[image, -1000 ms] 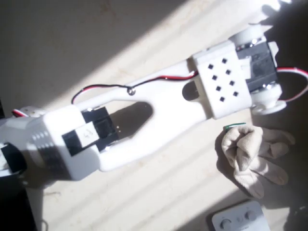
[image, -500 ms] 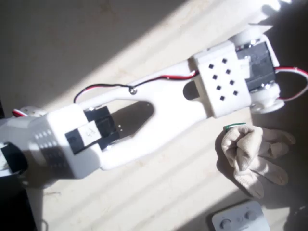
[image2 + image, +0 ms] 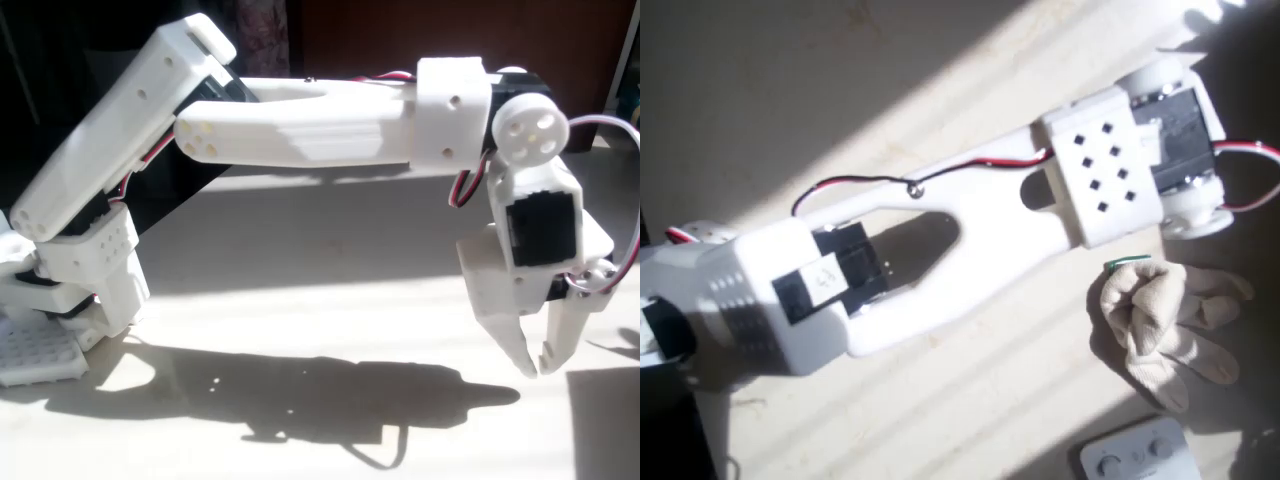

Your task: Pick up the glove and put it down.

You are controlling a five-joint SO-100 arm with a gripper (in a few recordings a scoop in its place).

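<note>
The cream-beige glove lies crumpled on the sunlit table at the right of the overhead view, its small green-and-white tag on its upper edge. The white arm reaches across the table, and its wrist hangs above and slightly up-picture of the glove, apart from it. In the fixed view the gripper points straight down a little above the table. Its two fingertips are almost touching, with nothing between them. The wrist hides the fingers in the overhead view.
A white plastic device with round buttons sits at the bottom edge, just below the glove. The arm's base stands at the left. A red-and-black cable runs along the arm.
</note>
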